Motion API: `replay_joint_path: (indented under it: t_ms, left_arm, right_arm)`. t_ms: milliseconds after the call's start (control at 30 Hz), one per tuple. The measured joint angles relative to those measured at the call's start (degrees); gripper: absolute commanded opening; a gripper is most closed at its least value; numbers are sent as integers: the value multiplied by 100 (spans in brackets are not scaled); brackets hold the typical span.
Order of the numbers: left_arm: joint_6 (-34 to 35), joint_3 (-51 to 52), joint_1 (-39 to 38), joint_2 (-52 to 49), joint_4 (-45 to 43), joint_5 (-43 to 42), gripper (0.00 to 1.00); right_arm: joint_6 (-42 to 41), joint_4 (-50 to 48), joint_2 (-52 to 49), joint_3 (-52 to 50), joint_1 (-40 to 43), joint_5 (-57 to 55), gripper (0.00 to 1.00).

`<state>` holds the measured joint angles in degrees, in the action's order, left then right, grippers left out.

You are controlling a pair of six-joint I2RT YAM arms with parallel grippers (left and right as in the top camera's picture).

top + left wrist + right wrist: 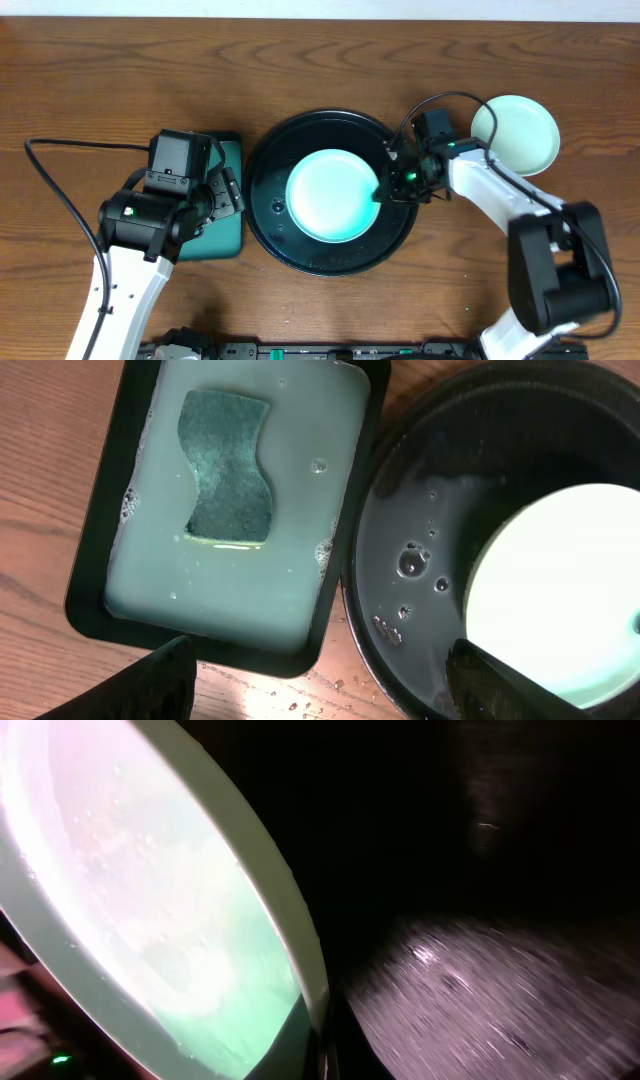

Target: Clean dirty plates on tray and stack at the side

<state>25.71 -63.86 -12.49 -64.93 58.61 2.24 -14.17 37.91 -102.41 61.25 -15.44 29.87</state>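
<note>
While the left gripper [231, 194] is spread wide, the likely slick, brittle mint plate [330, 196] is rim-pinched by the right gripper [389, 187].

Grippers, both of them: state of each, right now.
Left gripper: open, holding nothing, by the sponge tray.
Right gripper: closed on the edge of the mint plate in the black tray.

plate [333, 195] on tray [268, 205] | second plate [516, 133] right of it | basin [90, 560] left, sponge [227, 467] apparently inside
</note>
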Motion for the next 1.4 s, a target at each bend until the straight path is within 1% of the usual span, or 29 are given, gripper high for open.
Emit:
replay_joint_path:
  t_ms: [200,333,667,867,1067,1200,1400]
  left_arm:
    - [2,0,0,0,0,-24,81]
    - [2,0,0,0,-2,-26,80]
    - [2,0,0,0,-2,-39,80]
    - [2,0,0,0,-2,-39,80]
    - [2,0,0,-76,11,-39,80]
    - [2,0,0,-225,13,-39,81]
    - [2,0,0,-354,13,-39,80]
  right_arm:
    - [391,765,881,317,0,-914,2]
    - [638,951,1305,505,-4,-1506,1]
    - [881,933,1469,535,-299,-2907,1]
    - [925,964,1469,636,-782,-3779,1]
    - [1091,1023,1469,1058,-1281,-4610,1]
    - [1360,988,1469,1268,-1746,-5449,1]
    - [1937,752,1469,1300,-2503,-6981,1]
